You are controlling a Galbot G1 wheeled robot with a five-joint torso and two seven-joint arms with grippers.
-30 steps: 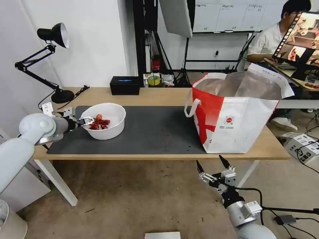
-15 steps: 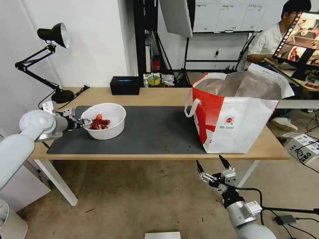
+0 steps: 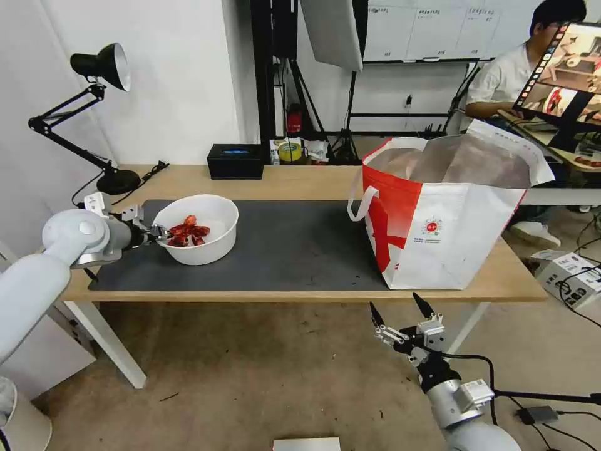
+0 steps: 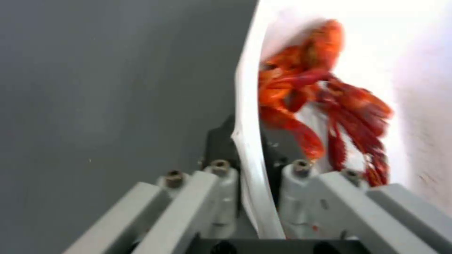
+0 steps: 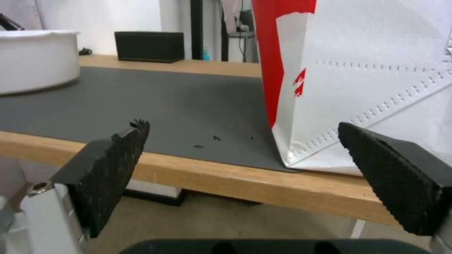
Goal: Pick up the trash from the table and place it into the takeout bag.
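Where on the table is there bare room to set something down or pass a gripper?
The widest free patch is the dark grey mat between the white bowl and the takeout bag. A bare wood strip runs behind the mat, bordered by the black box. It is crowded at the bowl's rim, clamped by the left gripper.

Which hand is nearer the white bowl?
Left. The left hand is shut on the white bowl at its rim; the right hand, open, is just off the table's near edge near the takeout bag.
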